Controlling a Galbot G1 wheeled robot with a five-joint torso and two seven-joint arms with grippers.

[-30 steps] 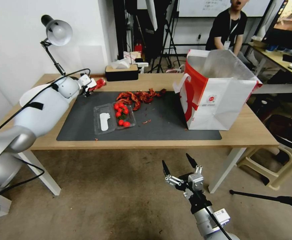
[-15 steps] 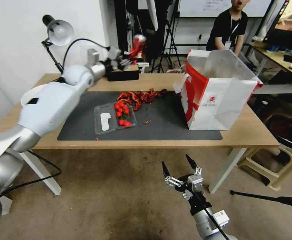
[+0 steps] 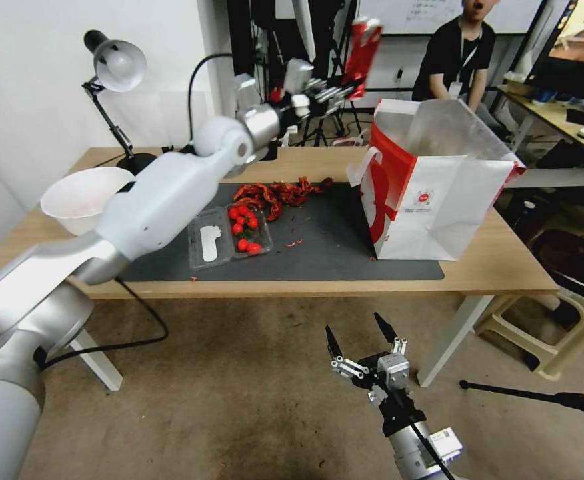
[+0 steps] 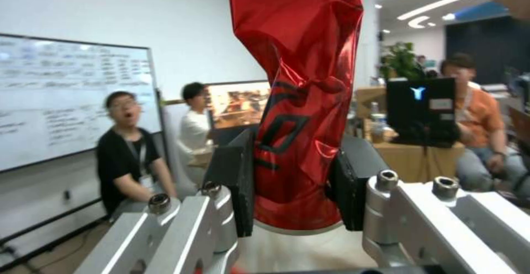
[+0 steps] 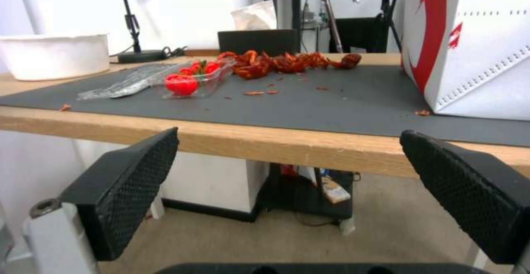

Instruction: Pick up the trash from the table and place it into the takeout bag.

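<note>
Red crumpled can, black markings; dark-grey mat.

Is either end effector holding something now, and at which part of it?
The left end effector grips a crumpled red can near its lower end, raised beside the bag. The right end effector is open, holding nothing.

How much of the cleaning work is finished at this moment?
Nothing visibly bagged yet. The left tool holds a crumpled red can raised near the takeout bag. On the table remain red scraps, a clear tomato box and a white bowl. The right tool waits below, open.
</note>
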